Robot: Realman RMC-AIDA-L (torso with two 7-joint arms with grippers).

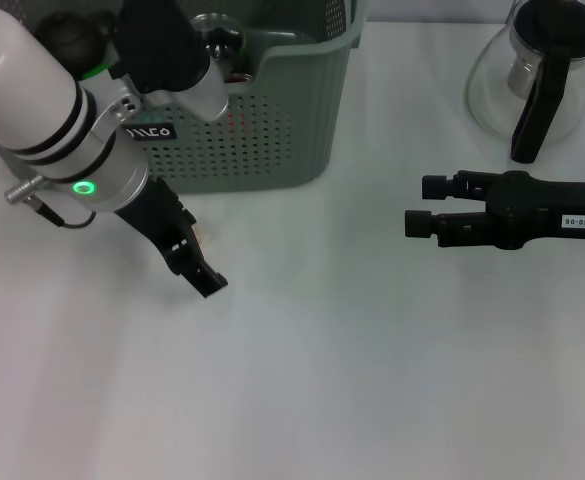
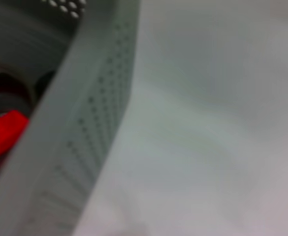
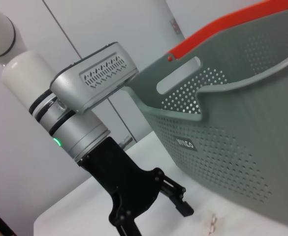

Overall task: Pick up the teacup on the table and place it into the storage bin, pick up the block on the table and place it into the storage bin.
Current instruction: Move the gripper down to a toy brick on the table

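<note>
The grey-green storage bin [image 1: 272,130] stands at the back left of the table, and its perforated wall [image 2: 84,132] fills the left part of the left wrist view. Inside it lies a red piece [image 2: 3,130], probably the block. A rounded glass thing [image 1: 219,38], possibly the teacup, sits further back in the bin. My left gripper [image 1: 200,268] hangs just in front of the bin, low over the table, open and holding nothing; the right wrist view shows it [image 3: 176,201] beside the bin [image 3: 232,147]. My right gripper [image 1: 417,204] rests open at the right, pointing toward the middle.
A glass teapot [image 1: 537,70] with a black handle stands at the back right. A small pale mark [image 1: 205,236] lies on the white table between the left gripper and the bin. The bin has a red-orange handle rim [image 3: 217,29].
</note>
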